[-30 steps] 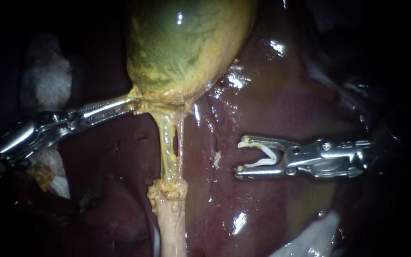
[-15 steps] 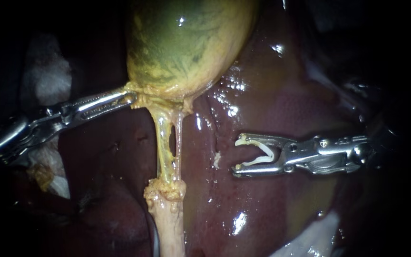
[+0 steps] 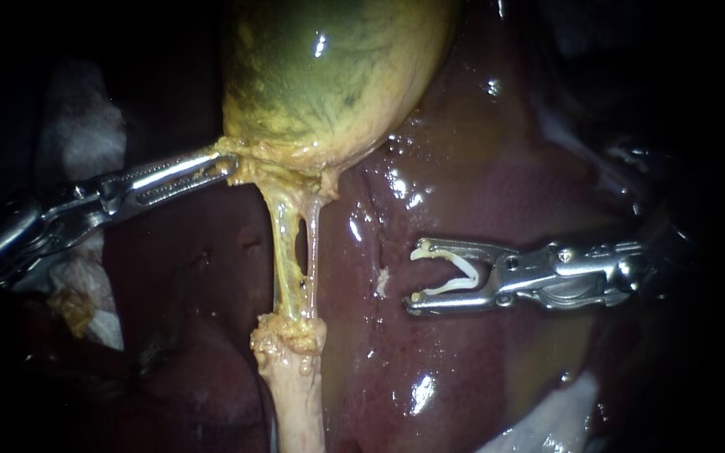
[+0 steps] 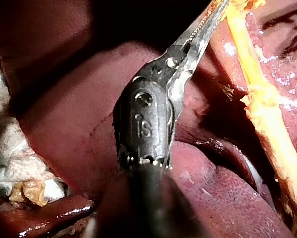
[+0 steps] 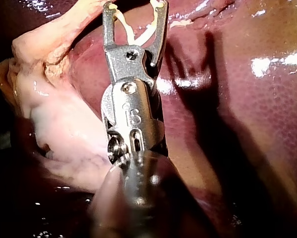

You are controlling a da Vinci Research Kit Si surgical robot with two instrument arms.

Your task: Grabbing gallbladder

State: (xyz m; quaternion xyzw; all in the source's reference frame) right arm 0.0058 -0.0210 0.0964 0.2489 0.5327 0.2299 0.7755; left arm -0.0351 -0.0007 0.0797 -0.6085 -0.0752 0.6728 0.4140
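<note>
The yellow-green gallbladder (image 3: 329, 75) hangs at the top of the endoscope view over the dark red liver (image 3: 480, 193). My left instrument (image 3: 226, 164) is shut on the gallbladder's yellow lower edge and holds it taut. Below, two thin yellow tubes (image 3: 283, 252) stretch down to a pale stump (image 3: 291, 386), with a slit between them. In the left wrist view my left instrument (image 4: 215, 12) reaches ahead beside a yellow tube (image 4: 247, 54). My right instrument (image 3: 414, 275) hovers over the liver, right of the tubes, its jaws spread around a white clip (image 3: 463, 273). The right wrist view shows that instrument (image 5: 134, 7) holding the clip (image 5: 138, 29).
White gauze (image 3: 77, 126) lies behind my left instrument's shaft, and more (image 3: 547, 419) sits at the lower right edge. The liver surface is wet and glistening. A small pale fleck (image 3: 382, 281) lies on the liver between the tubes and my right instrument.
My left instrument has pulled the gallbladder's lower edge up and to the left, stretching the tubes and widening the slit between them. My right instrument has crept slightly left.
</note>
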